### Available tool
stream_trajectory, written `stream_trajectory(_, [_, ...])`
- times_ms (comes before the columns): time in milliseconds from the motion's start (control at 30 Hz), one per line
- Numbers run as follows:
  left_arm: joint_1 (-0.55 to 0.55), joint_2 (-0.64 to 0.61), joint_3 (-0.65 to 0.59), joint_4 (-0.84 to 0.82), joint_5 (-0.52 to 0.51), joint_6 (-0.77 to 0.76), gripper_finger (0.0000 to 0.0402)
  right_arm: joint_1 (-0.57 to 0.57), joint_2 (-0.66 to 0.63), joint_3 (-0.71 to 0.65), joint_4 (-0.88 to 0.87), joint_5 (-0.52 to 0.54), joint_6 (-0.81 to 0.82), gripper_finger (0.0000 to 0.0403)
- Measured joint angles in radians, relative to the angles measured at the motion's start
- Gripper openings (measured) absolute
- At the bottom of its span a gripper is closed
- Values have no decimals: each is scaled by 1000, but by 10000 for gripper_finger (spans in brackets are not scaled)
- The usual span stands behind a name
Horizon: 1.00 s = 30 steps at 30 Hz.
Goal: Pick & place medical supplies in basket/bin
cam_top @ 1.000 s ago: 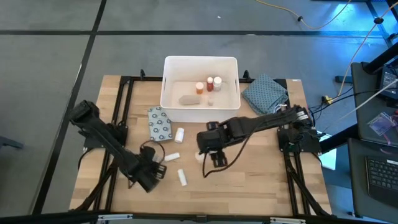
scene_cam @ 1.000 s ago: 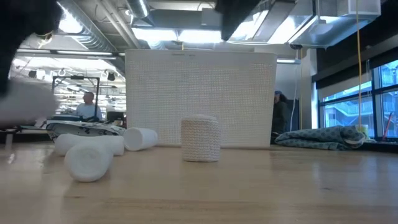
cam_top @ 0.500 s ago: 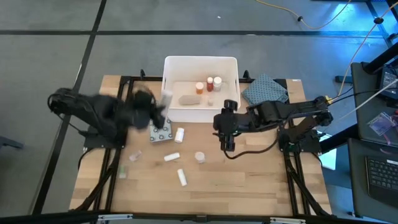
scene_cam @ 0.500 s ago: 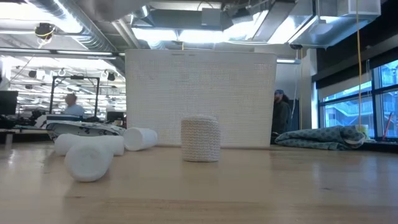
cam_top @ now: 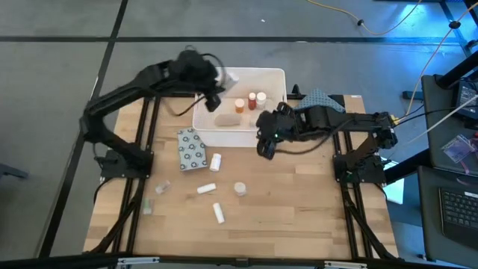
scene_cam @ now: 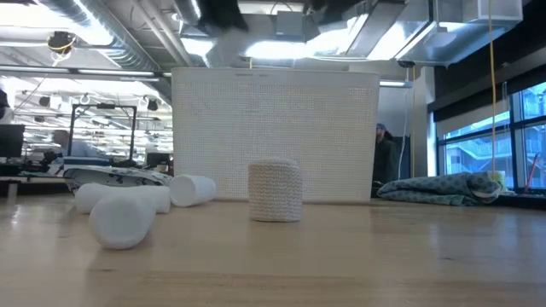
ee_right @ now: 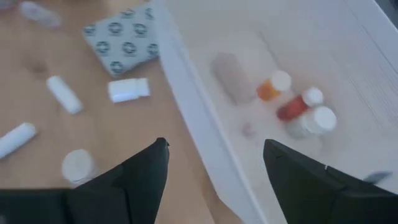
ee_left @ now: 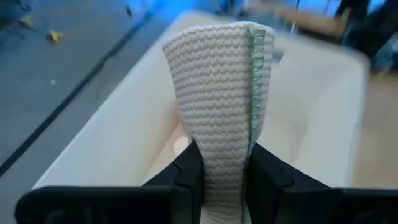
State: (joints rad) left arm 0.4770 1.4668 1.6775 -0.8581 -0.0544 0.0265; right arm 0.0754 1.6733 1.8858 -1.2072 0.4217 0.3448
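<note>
— Now, left end effector (ee_left: 224, 171) status?
— Clenched on a knitted bandage roll (ee_left: 221, 93), upper centre above the white bin (cam_top: 278, 75).
— Right end effector (ee_right: 214, 168)?
— Released, beside the bin's front wall.

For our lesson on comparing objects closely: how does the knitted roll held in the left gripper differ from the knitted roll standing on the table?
The held roll is clamped between the left gripper fingers above the white bin; the table roll stands free on the wood, in front of the bin. The held roll shows a green stitched edge; the table roll shows none. Both are pale, ribbed, knitted bandage rolls, still outside the bin.
</note>
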Motion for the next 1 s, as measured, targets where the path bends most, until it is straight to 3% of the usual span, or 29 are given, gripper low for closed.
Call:
stream_trajectory(200, [66, 183, 25, -3, 81, 151, 76, -76, 2, 0, -20, -1, 20, 262])
stream_trajectory(433, [72, 346, 25, -79, 72, 318, 77, -134, 2, 0, -30, -5, 16, 261])
stream_trajectory(600, [65, 435, 25, -169, 5, 413, 84, -145, 2, 0, -39, -5, 16, 262])
stream_trajectory(700, [61, 476, 25, -187, -33, 433, 84, -145, 2, 0, -45, -6, 11, 262])
stream_trajectory(1000, [61, 539, 26, -187, -19, 367, 109, -145, 2, 0, -46, -26, -13, 262])
